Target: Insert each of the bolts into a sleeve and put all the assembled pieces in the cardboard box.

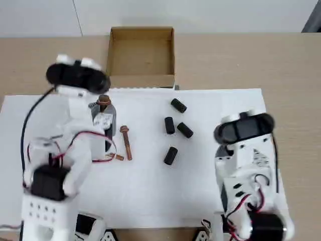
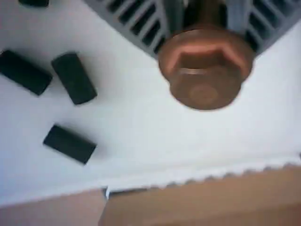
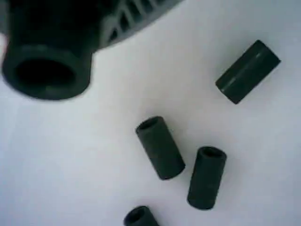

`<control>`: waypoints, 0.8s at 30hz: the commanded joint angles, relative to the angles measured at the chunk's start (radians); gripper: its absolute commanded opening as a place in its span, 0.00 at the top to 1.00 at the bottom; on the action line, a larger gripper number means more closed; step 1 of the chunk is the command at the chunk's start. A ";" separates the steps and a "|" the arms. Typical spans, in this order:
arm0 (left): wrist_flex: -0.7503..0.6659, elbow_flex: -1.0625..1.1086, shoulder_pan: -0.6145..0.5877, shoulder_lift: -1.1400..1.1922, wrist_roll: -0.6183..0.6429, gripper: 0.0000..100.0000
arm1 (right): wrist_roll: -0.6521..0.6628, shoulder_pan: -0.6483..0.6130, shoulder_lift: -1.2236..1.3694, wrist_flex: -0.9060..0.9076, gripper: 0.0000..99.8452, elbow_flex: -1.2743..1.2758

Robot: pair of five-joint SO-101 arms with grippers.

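The left end effector is clenched on a copper bolt. The bolt's head sticks out toward the cardboard box, and its shank is hidden between the jaws. The right end effector grips a black sleeve whose open bore faces the wrist camera. The 2 held parts are well apart, with 4 loose sleeves lying on the white sheet between them. Joining them will likely need the bolt's long axis lined up with that bore. 2 spare bolts lie on the sheet just beside the left arm.
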 commanded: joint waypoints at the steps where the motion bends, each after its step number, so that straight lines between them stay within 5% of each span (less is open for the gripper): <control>1: -0.100 0.107 -0.006 -0.141 0.071 1.00 | -0.044 -0.090 -0.070 -0.065 1.00 0.072; 7: -0.183 0.302 -0.006 -0.331 0.190 1.00 | -0.190 -0.265 -0.206 -0.226 1.00 0.235; 16: -0.330 0.588 0.003 -0.637 0.358 1.00 | -0.190 -0.590 -0.306 -0.335 1.00 0.423; 24: -0.379 0.697 0.129 -0.799 0.437 1.00 | -0.187 -0.700 -0.309 -0.340 1.00 0.485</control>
